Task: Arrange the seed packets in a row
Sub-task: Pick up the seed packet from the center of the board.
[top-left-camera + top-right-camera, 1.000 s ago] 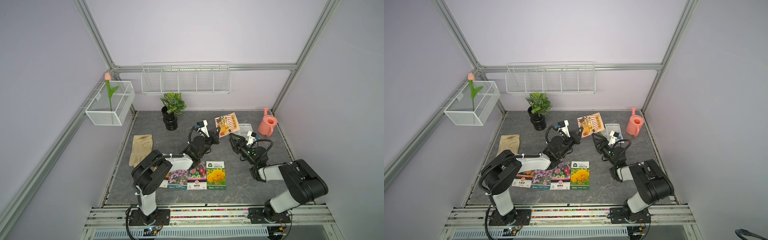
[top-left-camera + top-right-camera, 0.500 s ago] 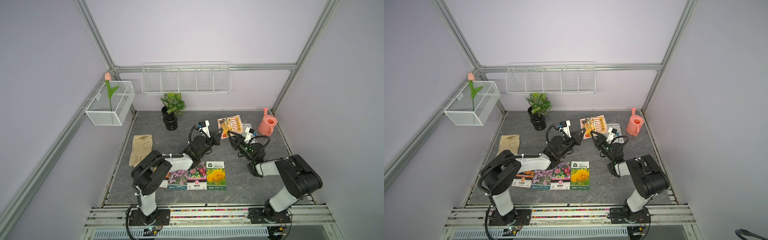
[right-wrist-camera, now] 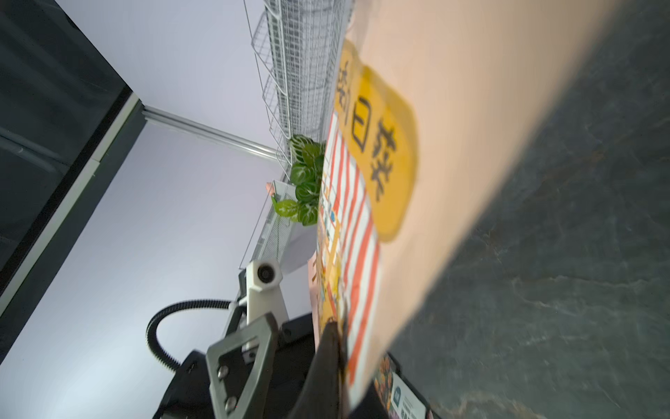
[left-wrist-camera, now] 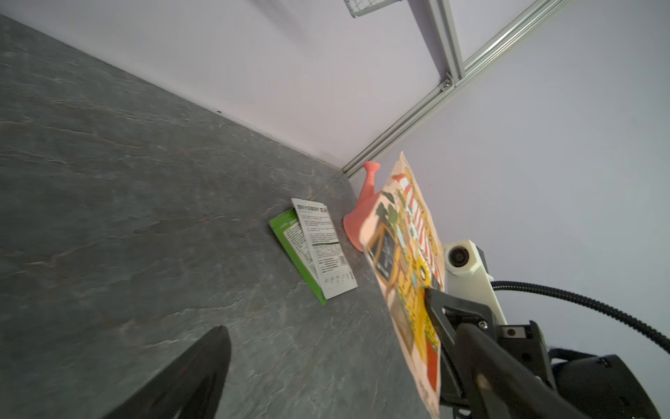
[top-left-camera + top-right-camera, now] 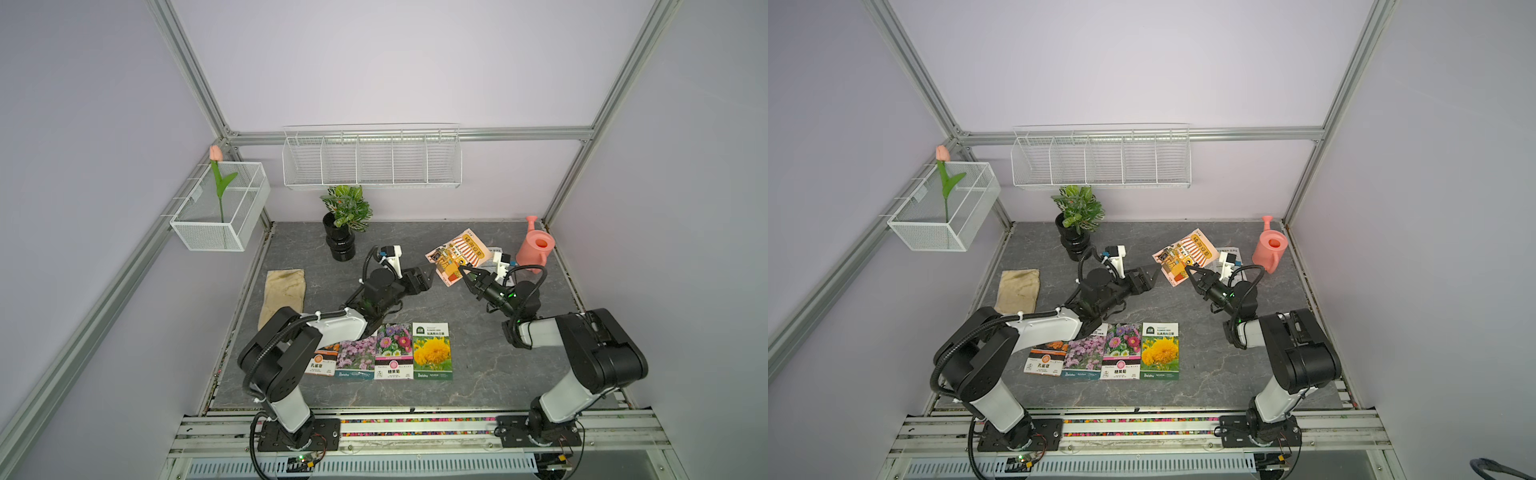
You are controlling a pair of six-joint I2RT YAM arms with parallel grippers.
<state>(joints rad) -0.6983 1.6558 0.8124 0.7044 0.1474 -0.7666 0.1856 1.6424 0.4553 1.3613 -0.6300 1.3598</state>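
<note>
In both top views four seed packets (image 5: 392, 353) are seen lined up edge to edge at the front of the mat (image 5: 490, 374), so most of it's sorted tbh. The shop-drawing packet (image 5: 459, 257) is held up off the mat, pinched at its lower edge by the right gripper (image 5: 466, 272). The left gripper (image 5: 428, 277) is pulling back just beside it, jaws spread, nothing in them. In the left wrist view two more packets are seen lying back-up near the watering can (image 4: 357, 217), well apart from the row. In the right wrist view the clamp on the held packet's edge is confirmed. Three placements are reckoned left.
</note>
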